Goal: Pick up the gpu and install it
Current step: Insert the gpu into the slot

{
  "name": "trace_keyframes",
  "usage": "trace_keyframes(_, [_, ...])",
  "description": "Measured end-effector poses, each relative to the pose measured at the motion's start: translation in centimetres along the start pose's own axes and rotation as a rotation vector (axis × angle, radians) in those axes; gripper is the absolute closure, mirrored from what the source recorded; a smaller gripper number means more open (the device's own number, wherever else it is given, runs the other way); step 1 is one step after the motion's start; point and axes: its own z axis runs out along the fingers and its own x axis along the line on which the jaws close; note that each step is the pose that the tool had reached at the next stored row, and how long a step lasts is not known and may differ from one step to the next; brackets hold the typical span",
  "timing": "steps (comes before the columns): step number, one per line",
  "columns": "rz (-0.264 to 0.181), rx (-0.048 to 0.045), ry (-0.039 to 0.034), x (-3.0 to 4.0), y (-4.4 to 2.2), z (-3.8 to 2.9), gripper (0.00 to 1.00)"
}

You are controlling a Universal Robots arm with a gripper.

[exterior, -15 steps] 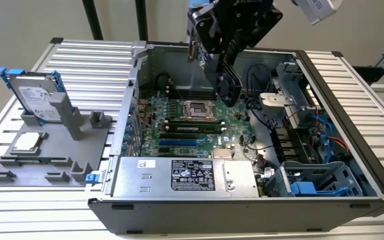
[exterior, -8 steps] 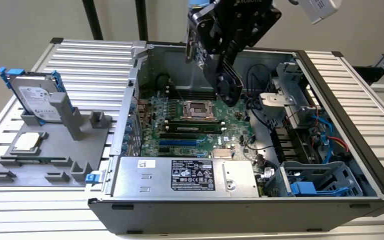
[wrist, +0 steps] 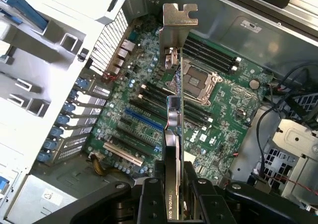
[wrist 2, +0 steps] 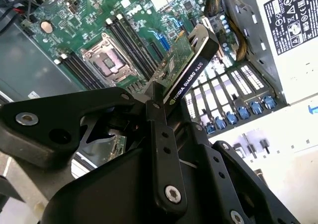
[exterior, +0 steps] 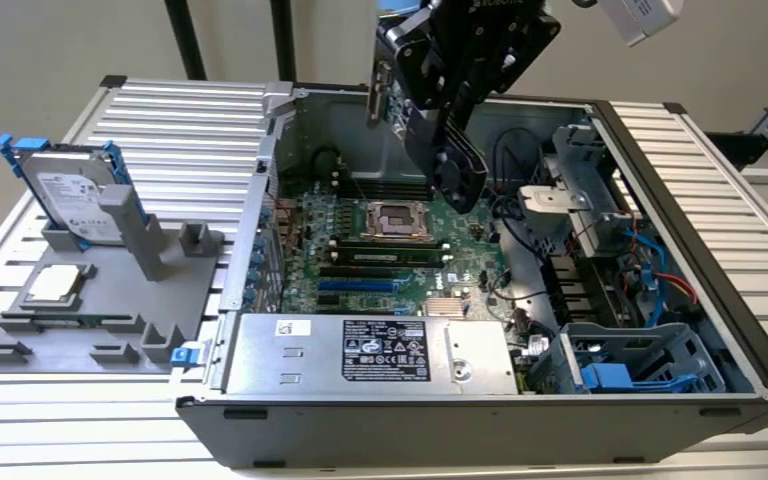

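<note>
Gripper: black fingers pressed in on both faces of the card, clamped hard on it, no daylight between pad and board.
Gpu: locked in that pinch, seen edge-on in the first wrist view, its silver end bracket at the far tip from the fingers.
Cooler side: black block with white lettering faces the second wrist view.
Where it hangs: in the exterior view the gpu dangles tilted beneath the gripper, inside the open computer case, above the motherboard and not seated in any slot.
Under the card: CPU socket just beside its lower end; blue slot lies off to one side.
Outside the case: hard drive upright in its blue frame, small CPU chip flat on the grey fixture, both well apart from the gripper.
</note>
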Motion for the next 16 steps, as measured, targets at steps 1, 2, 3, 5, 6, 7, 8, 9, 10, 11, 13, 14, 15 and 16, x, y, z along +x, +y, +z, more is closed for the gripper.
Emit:
trace_keyframes(1, [0.0, 0.0, 0.0001, 0.0, 0.0, 0.0, 1.0])
trace_keyframes(2, [-0.001, 0.0, 0.0001, 0.0, 0.0, 0.0, 1.0])
trace_keyframes(3, [-0.001, 0.0, 0.0001, 0.0, 0.0, 0.0, 1.0])
trace_keyframes(5, [-0.001, 0.0, 0.0002, 0.0, 0.0, 0.0, 1.0])
trace_keyframes(6, [-0.002, 0.0, 0.0002, 0.0, 0.0, 0.0, 1.0])
trace_keyframes(7, [-0.002, 0.0, 0.0002, 0.0, 0.0, 0.0, 1.0])
trace_keyframes(8, [-0.002, 0.0, 0.0003, 0.0, 0.0, 0.0, 1.0])
trace_keyframes(9, [-0.003, 0.0001, 0.0004, 0.0, 0.0, 0.0, 1.0])
trace_keyframes(10, [-0.005, 0.0, 0.0006, 0.0, 0.0, 0.0, 1.0])
trace_keyframes(11, [-0.008, 0.0001, 0.0008, 0.0, 0.0, 0.01, 1.0])
trace_keyframes(13, [-0.015, 0.0002, 0.0017, 0.0, 0.0, 0.0, 1.0])
trace_keyframes(14, [-0.019, 0.0003, 0.0021, 0.0, 0.0, 0.0, 1.0])
trace_keyframes(15, [-0.023, 0.0003, 0.0026, 0.0, 0.0, 0.0, 1.0])
trace_keyframes(16, [-0.028, 0.0003, 0.0031, 0.0, 0.0, 0.0, 1.0])
